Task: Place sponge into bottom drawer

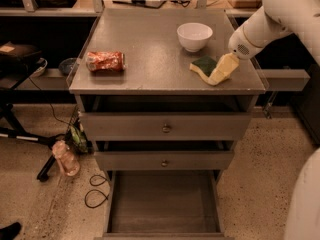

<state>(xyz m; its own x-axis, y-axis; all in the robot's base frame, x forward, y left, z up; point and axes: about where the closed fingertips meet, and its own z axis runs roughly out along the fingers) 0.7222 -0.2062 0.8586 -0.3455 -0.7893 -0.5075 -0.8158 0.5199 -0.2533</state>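
Note:
The sponge, pale yellow foam with a dark green scrub layer, lies flat near the right front of the grey cabinet top. My gripper comes down from the upper right on the white arm and its tip rests at the sponge's right edge, low over the top. The bottom drawer is pulled out below the cabinet front, and its flat floor holds nothing.
A white bowl stands just behind the sponge. An orange-red drink can lies on the left of the top. The two upper drawers are partly open. A plastic bottle and cables lie on the floor at the left.

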